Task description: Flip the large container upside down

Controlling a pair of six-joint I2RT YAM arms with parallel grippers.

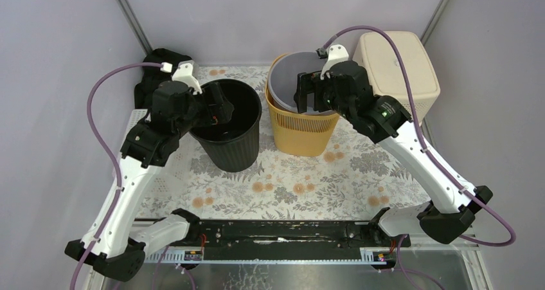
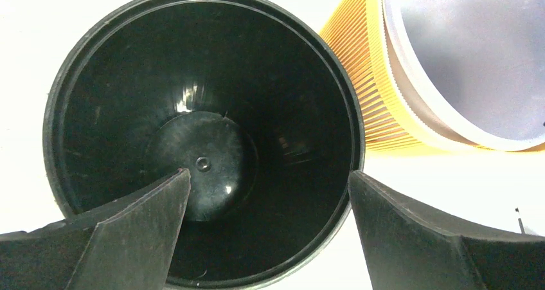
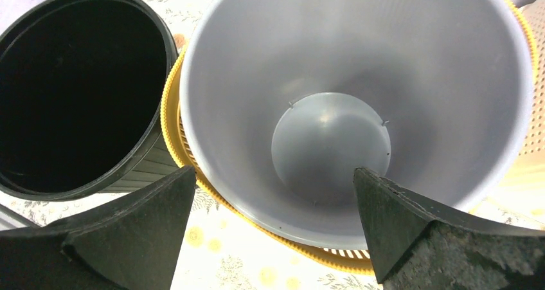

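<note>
Three containers stand upright. A black ribbed bin (image 1: pixel 228 145) (image 2: pixel 199 129) (image 3: pixel 77 90) is at centre left. Beside it is a yellow slatted basket (image 1: pixel 302 132) (image 2: pixel 373 78) (image 3: pixel 168 110) with a grey bin (image 1: pixel 283 84) (image 2: pixel 469 52) (image 3: pixel 334 78) nested inside. The black bin and the basket look about equally large. My left gripper (image 1: pixel 218 107) (image 2: pixel 269 172) hangs open over the black bin's mouth, with the rim passing between its fingers. My right gripper (image 1: pixel 310 94) (image 3: pixel 274 169) is open above the grey bin; one finger is over its inside, the other outside the basket's rim. Neither gripper holds anything.
A beige perforated bin (image 1: pixel 398 65) (image 3: pixel 536 110) stands bottom-up at the back right, close to the basket. The floral cloth (image 1: pixel 302 187) covers the table in front of the containers. Grey walls close in the left, back and right sides.
</note>
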